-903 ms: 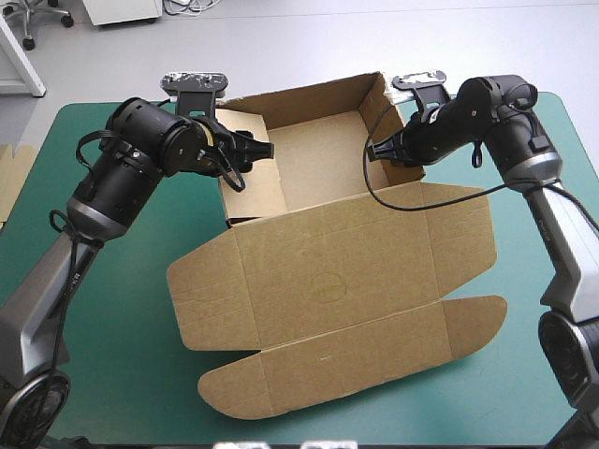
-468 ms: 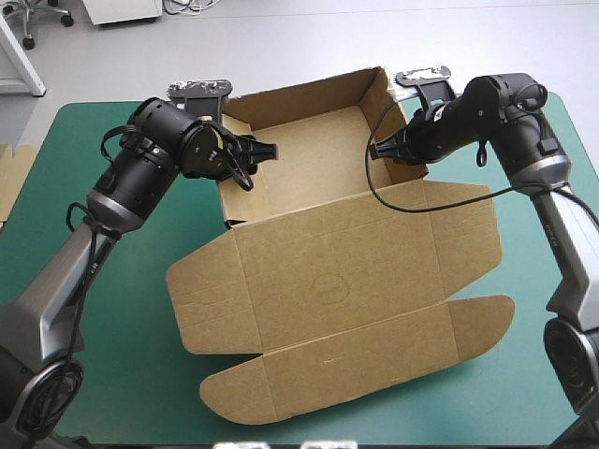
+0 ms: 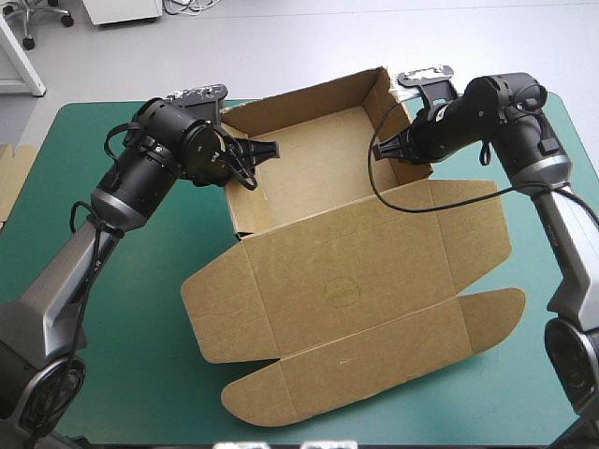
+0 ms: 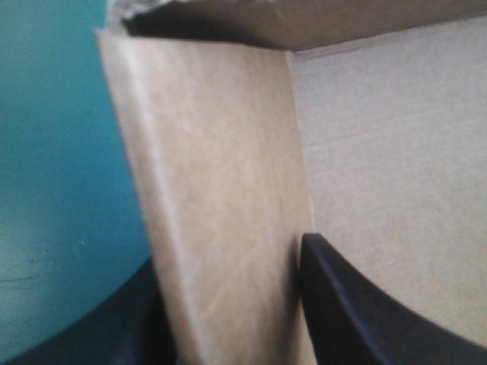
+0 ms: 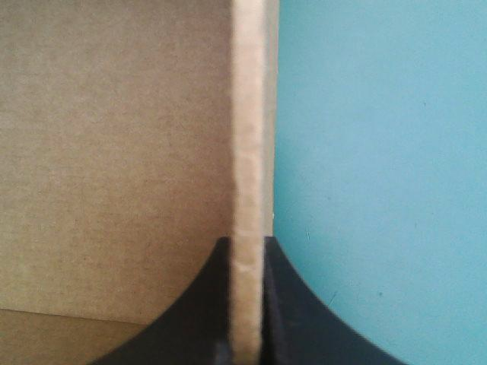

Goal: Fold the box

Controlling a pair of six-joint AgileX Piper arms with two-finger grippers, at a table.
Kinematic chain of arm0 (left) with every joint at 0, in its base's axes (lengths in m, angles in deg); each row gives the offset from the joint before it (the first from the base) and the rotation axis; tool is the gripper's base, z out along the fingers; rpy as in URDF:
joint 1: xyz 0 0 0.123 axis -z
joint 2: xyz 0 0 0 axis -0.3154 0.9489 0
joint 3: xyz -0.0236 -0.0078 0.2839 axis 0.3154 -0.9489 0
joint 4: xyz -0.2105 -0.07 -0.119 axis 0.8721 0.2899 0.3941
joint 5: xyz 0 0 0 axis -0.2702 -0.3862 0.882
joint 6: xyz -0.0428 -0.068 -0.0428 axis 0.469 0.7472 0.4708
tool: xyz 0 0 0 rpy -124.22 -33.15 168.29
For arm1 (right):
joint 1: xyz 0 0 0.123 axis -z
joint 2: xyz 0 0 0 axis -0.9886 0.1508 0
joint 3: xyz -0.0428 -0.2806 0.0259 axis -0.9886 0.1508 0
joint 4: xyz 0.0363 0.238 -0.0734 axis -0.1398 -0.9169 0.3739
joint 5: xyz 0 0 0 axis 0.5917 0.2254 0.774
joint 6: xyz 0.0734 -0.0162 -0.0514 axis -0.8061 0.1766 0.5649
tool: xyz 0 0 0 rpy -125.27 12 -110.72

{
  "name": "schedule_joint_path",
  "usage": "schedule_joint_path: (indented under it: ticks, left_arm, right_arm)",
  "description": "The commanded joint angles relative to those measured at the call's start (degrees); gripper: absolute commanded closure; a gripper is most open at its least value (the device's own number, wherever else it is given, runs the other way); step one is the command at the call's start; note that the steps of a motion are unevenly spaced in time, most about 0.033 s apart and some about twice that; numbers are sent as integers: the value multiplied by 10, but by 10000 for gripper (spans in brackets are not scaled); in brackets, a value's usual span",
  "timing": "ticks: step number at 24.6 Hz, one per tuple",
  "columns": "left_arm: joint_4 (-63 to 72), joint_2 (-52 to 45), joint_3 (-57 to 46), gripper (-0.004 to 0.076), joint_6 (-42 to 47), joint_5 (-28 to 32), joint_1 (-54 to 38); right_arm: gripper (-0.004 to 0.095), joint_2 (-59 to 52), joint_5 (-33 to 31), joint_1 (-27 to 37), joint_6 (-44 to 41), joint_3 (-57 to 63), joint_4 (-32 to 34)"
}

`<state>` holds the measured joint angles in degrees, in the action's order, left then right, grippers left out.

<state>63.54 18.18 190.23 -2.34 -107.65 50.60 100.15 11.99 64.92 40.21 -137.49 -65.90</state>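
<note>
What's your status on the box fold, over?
Left gripper closing on the box left wall, right gripper shut on its right wall. Box an open tray, lid flat. Spare board at table left edge, not in the way.

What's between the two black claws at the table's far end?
The left gripper is closing on one side wall of the box and the right gripper holds the other; between them is only its bare brown floor, seen in the high view.
</note>
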Motion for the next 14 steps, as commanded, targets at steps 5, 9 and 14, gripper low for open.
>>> schedule_joint_path:
  ticks: [5, 9, 14]
  left_arm:
    - [26, -9, 11, 423, 7, -10, 3]
    - [27, 1, -1, 485, 18, 9, 4]
    - [22, 11, -1, 733, 31, 73, 4]
  right_arm:
    - [919, -36, 38, -3, -4, -18, -69]
    - [919, -36, 37, -3, -4, -18, -69]
    - [919, -35, 40, -3, -4, -18, -67]
